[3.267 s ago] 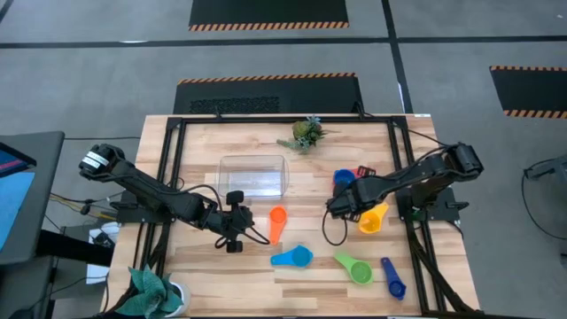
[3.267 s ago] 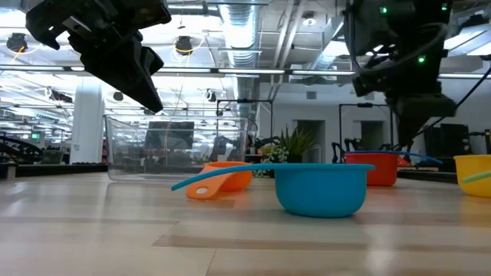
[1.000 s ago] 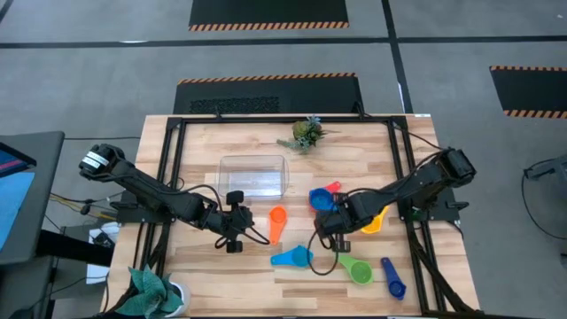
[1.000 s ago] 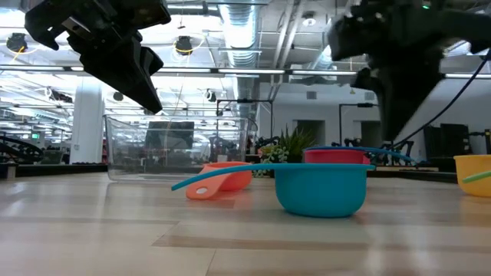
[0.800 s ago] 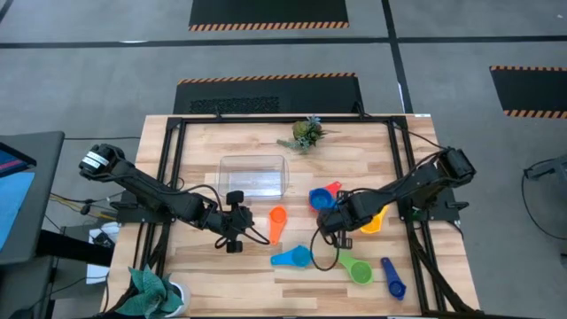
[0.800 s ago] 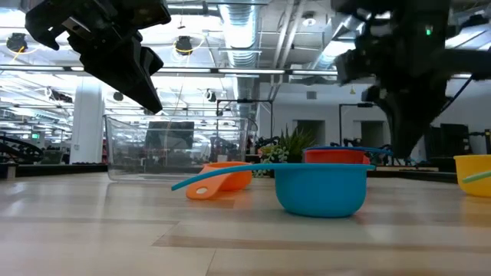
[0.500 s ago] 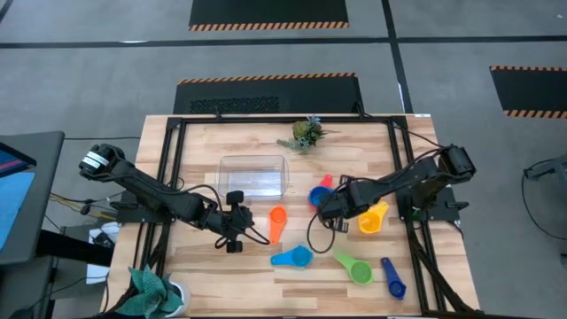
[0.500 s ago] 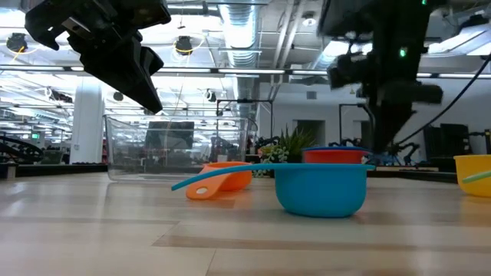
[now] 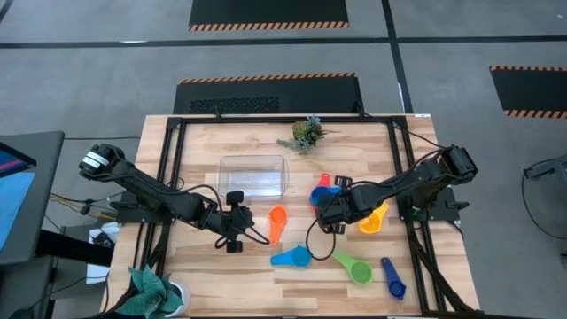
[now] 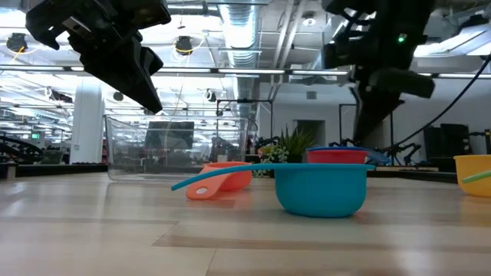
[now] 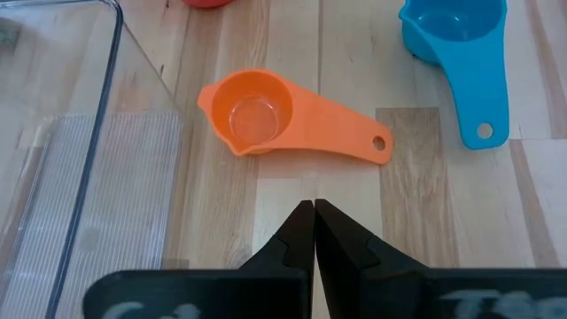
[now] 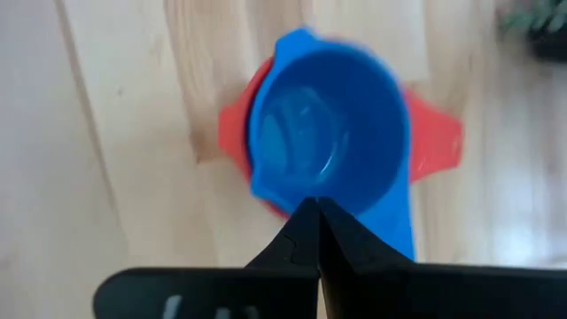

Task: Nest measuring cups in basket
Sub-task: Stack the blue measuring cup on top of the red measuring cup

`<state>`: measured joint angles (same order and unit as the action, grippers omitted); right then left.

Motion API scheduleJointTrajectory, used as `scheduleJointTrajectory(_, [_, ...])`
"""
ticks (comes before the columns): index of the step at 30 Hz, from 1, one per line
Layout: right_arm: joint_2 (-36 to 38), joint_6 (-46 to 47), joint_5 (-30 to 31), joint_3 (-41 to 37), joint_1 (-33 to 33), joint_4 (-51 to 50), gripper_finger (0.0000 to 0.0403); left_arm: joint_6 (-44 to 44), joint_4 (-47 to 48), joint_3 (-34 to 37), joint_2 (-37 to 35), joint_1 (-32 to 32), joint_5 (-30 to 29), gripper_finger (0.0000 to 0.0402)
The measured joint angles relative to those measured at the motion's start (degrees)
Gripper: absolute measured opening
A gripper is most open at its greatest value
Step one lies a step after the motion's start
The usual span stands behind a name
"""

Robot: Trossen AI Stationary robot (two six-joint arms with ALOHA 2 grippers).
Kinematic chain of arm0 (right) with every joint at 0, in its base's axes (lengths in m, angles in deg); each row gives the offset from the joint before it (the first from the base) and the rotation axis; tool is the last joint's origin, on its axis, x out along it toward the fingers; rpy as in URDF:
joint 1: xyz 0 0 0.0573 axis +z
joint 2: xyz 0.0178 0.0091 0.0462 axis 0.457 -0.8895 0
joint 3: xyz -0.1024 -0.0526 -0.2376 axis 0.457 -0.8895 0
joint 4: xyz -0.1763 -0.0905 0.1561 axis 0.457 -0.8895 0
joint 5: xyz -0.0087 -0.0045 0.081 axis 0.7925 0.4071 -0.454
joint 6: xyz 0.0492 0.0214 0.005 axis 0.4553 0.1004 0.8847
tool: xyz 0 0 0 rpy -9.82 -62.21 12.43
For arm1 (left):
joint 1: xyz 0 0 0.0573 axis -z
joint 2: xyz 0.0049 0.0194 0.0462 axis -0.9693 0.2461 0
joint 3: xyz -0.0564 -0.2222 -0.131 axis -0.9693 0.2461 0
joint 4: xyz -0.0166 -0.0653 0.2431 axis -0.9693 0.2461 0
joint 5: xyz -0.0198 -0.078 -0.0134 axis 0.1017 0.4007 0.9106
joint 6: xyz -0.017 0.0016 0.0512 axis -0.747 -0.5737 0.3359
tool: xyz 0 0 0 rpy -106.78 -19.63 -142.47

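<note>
Nesting round blue cup [image 12: 328, 151] — red cup [image 12: 434, 142].

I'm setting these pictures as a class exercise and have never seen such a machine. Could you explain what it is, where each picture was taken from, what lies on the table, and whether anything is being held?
Two dark robot arms work at a wooden table. One picture looks straight down, one looks level across the tabletop, and two come from cameras on the wrists. On the table lie coloured measuring cups, a clear basket and a small plant sprig. The left gripper waits near the orange cup, fingers together, holding nothing. The right gripper, also shut and empty, is over a blue cup nested in a red cup.
</note>
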<state>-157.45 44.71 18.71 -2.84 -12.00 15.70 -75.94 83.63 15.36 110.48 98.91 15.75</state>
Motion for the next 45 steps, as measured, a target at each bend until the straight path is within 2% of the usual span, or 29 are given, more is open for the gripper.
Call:
scheduleJointTrajectory(6, [-0.7,-5.7,-1.1,0.0,-3.7,5.3,0.0013,0.2,0.0,0.0,0.0,0.0,0.0,0.0])
scheduleJointTrajectory(13, [-0.7,-8.2,-8.9,0.0,-6.0,9.3,0.0012,0.2,0.0,0.0,0.0,0.0,0.0,0.0])
scheduleJointTrajectory(21, [-0.8,-8.7,-8.9,0.0,-6.3,9.9,0.0013,0.2,0.0,0.0,0.0,0.0,0.0,0.0])
scheduleJointTrajectory(30, [-5.7,-10.5,-8.4,-0.1,-7.5,12.6,0.0012,-0.1,-0.2,0.0,0.0,0.0,0.0,0.0])
scheduleJointTrajectory(34, [-6.7,-11.8,-10.8,-0.1,-7.5,17.2,0.0015,0.0,-0.2,0.0,0.0,0.0,0.0,0.0])
scheduleJointTrajectory(45, [-7.7,-15.0,-11.7,3.0,-7.4,25.8,0.0015,-0.1,-0.1,0.0,0.0,0.0,0.0,0.0])
